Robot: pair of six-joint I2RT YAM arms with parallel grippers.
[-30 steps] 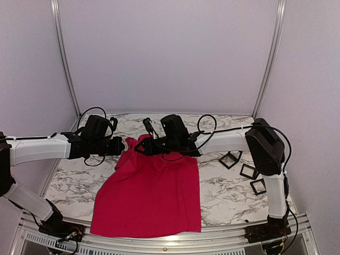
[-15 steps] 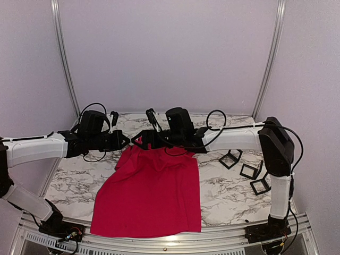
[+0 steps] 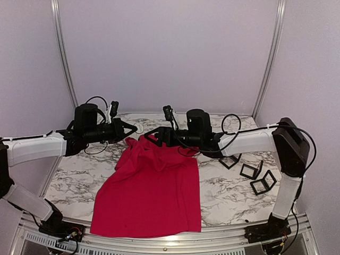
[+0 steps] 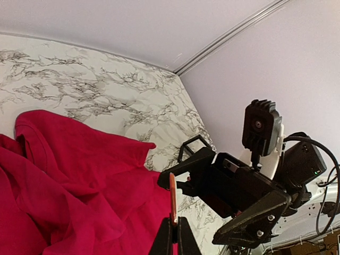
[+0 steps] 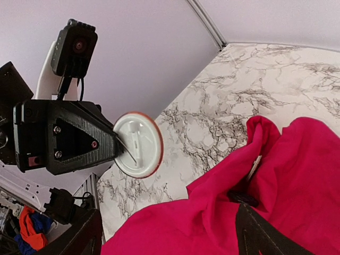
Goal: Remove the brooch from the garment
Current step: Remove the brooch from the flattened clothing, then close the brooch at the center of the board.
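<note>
Left claw (image 3: 129, 129) pinched shut, right claw (image 3: 151, 136) spread wide.

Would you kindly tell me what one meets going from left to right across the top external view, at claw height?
The left claw → brooch pinched in it → open right claw → black square frames.

The left gripper (image 3: 129, 129) rose off the garment (image 3: 154, 191), taking the brooch (image 5: 138, 144) clear of the cloth. The right gripper (image 3: 154, 136) spread its jaws and drew back toward the desk's right edge.
</note>
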